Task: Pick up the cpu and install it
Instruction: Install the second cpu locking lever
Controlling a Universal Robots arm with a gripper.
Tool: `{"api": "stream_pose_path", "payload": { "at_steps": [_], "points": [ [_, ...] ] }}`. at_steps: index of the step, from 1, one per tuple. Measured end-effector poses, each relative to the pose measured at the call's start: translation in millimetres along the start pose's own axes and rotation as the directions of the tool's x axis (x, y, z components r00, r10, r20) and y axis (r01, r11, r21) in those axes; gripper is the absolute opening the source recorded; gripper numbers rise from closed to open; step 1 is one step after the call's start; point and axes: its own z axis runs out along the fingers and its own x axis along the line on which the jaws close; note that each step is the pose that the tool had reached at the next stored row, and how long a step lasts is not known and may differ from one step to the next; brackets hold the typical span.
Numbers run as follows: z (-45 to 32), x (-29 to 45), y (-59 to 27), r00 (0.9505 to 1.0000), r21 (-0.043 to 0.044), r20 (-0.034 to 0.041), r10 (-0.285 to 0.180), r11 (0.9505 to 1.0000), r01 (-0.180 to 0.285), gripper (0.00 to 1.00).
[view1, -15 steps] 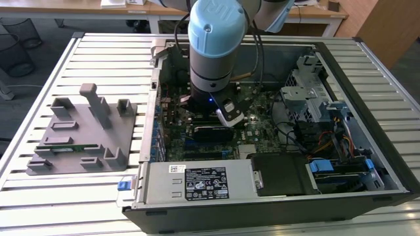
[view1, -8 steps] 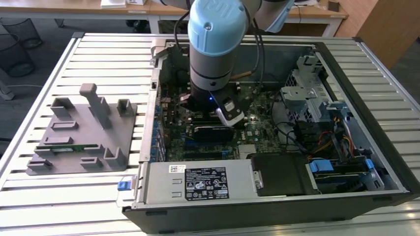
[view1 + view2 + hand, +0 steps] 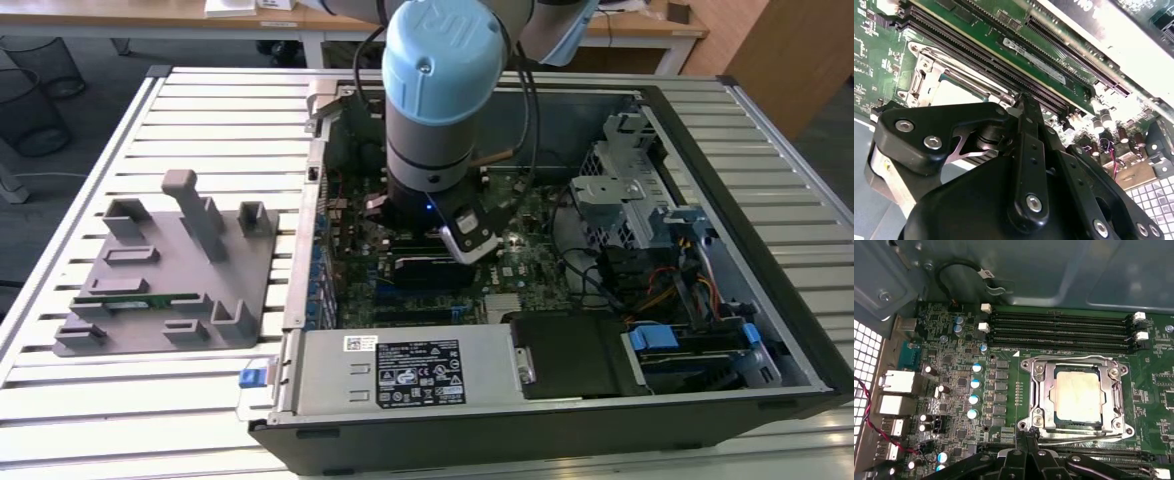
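Just ahead of the tool (image 3: 1026, 437), in the first wrist view, the cpu (image 3: 1076, 394) lies flat inside the metal frame of the socket (image 3: 1077, 396), its pale silver top facing up and a thin dark rim showing round it. The tool's black fingers (image 3: 1030, 452) are drawn together to a narrow tip with nothing between them, and that tip sits at the near edge of the socket frame, beside a thin metal lever (image 3: 1079, 440) that runs along that side. Whether the tip touches the frame I cannot tell. Beyond the socket from the tool run four long black memory slots (image 3: 1061, 330), and past them the grey wall of the case (image 3: 1054, 270).

In the second wrist view the same closed tool (image 3: 1021, 100) points at the socket's corner, with the cpu (image 3: 956, 94) a pale patch just past it and two more long slots (image 3: 999, 62) to the side.

In the exterior view the arm (image 3: 441, 90) reaches down into the open case (image 3: 694, 240), which rests on a slatted surface (image 3: 147, 420). Well away from the tool, outside the case, a grey fixture (image 3: 174, 270) sits on the surface with a narrow green stick (image 3: 140, 300) lying in it.
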Motion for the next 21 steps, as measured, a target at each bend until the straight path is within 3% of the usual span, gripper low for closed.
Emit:
{"api": "stream_pose_path", "payload": {
  "at_steps": [5,10,21],
  "points": [
    [1.6,0.0,-0.6,1.0,-0.0043,-0.0002,0.0,1.0,0.0,0.11],
    [2.7,0.0,-0.9,1.0,-0.0176,0.0004,0.0,0.9998,0.0,0.11],
    [5.4,0.0,-1.8,1.0,-0.035,0.0009,0.0,0.9994,0.0,0.11]
  ]
}}
